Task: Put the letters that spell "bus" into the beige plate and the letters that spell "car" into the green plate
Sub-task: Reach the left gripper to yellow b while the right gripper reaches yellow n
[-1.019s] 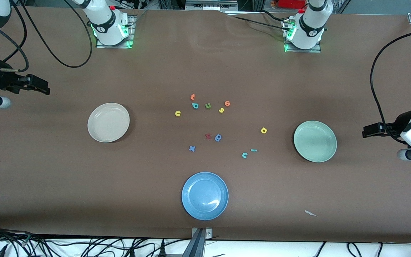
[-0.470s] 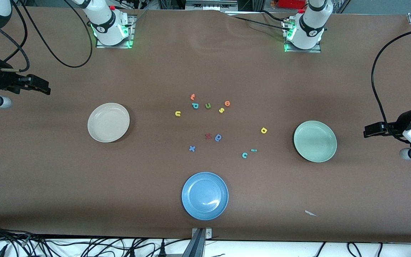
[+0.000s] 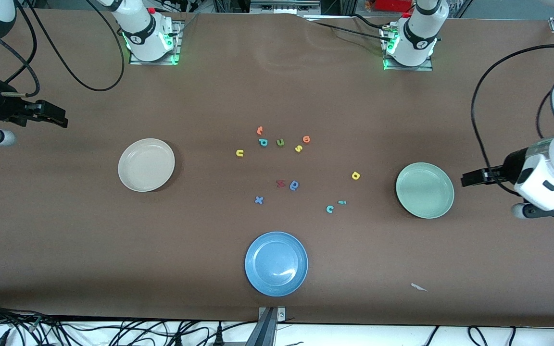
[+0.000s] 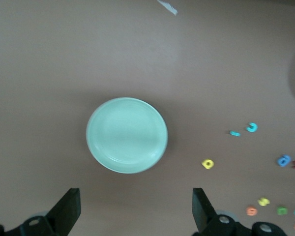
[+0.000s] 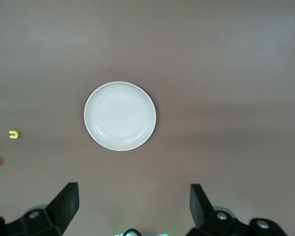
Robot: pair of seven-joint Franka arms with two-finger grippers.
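Six small foam letters of the task lie loose on the brown bench [image 3: 65, 230], none in a plate. For "bus", the teal b [image 3: 262, 142], the yellow u [image 3: 239, 153] and the yellow s [image 3: 298, 148] sit in the cluster at mid-bench, farther from the front camera than the rest. The u lies toward the right arm's end of that cluster, and the olive-green u [image 3: 280, 142] lies between the b and the s. For "car", the yellow a [image 3: 356, 176], the teal c [image 3: 329, 209] and the thin teal r [image 3: 342, 203] lie toward the left arm's end, the c and r just beside each other and nearer the camera than the a.

The beige plate [image 3: 146, 165] rests toward the right arm's end, well apart from the letters; the green plate [image 3: 424, 190] rests toward the left arm's end, near the a. A blue plate [image 3: 276, 264] sits nearest the camera.

The left hand [image 3: 465, 180] hovers over the bench just beside the green plate, its fingers spread wide and holding nothing. The right hand [image 3: 63, 120] hangs over its own end of the bench, also wide open and empty.
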